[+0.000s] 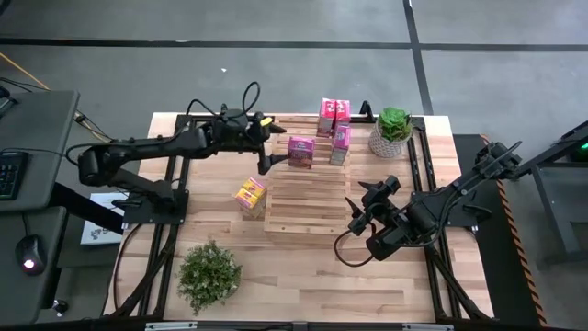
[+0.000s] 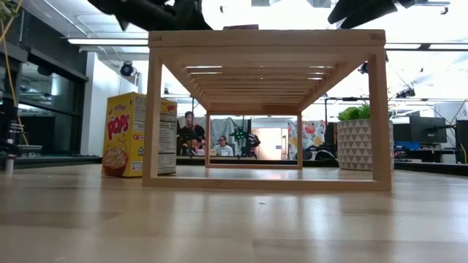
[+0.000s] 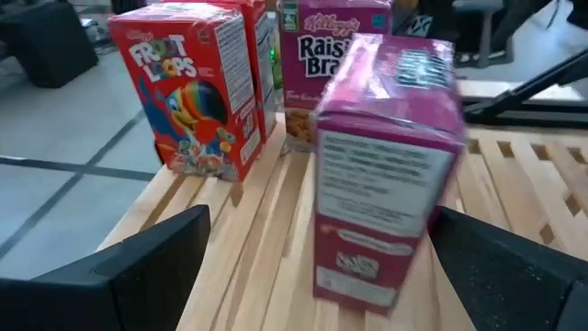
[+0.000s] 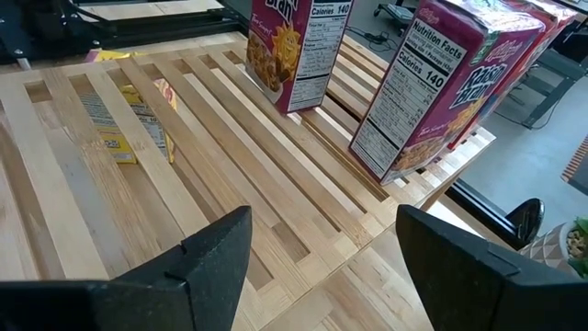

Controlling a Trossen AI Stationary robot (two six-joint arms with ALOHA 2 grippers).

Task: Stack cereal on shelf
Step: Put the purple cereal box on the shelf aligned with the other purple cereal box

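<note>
Pale wooden slats of the shelf at the middle of the table, in the centre of the high view. On its top, toward the upper edge of the frame: a pink box standing alone, another pink box just right of it, and a pair of boxes behind them at the far edge, side by side. Seen from the left wrist view: a red Froot Loops box and a Raisin Bran box at the back, the lone pink box nearest. Two yellow boxes on the table, just beside the shelf's left edge; in the low view standing upright at centre left, close against the shelf's post.

Left gripper at upper centre of the high view, over the shelf's back left corner, fingers spread wide, just left of the lone pink box, not touching it. Right gripper at centre right, over the shelf's right edge, fingers apart, holding nothing; slats visible between them in the right wrist view.

White patterned pot with a green plant at upper right on the table, right of the shelf. Bushy green plant at lower left. People in the room beyond, seen under the shelf in the low view.
</note>
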